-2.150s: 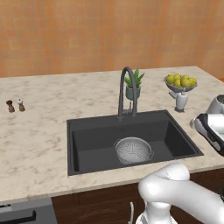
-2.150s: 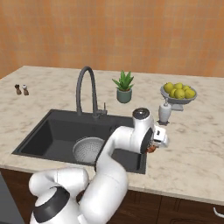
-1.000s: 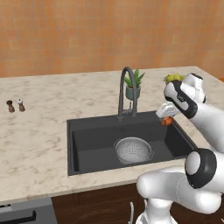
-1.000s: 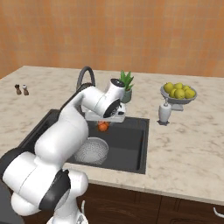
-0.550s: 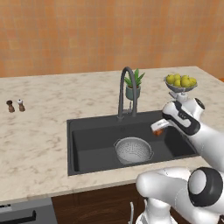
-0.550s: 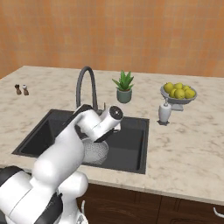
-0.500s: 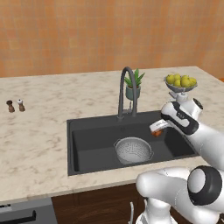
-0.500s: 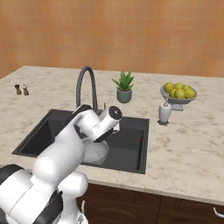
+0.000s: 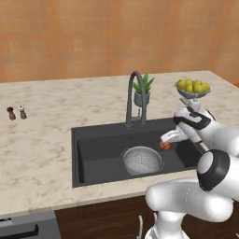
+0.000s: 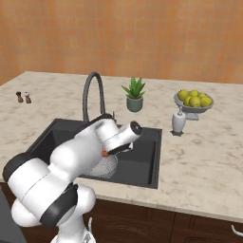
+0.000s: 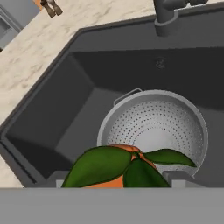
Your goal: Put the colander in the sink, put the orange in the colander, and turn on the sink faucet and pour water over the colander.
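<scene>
The silver perforated colander [image 9: 142, 160] sits on the floor of the dark sink [image 9: 93, 154], right of the middle. My gripper [image 9: 165, 142] hovers inside the basin just right of the colander's rim, shut on the orange [image 9: 165, 145]. In the hand view the orange [image 11: 124, 150] with its green leaves lies between my fingertips, and the colander [image 11: 153, 127] opens right below it. The dark gooseneck faucet [image 9: 134, 93] stands behind the sink, and no water runs from it. From the right base view my arm covers part of the colander [image 10: 105, 166].
A footed bowl of yellow fruit [image 9: 192, 87] and a potted plant [image 9: 141, 91] stand behind the sink on the right. A white soap dispenser [image 10: 179, 122] is beside the basin. Salt and pepper shakers [image 9: 16, 113] stand far left on the marble counter.
My gripper has carried the orange down into the basin and leftward toward the colander. The colander has stayed in place.
</scene>
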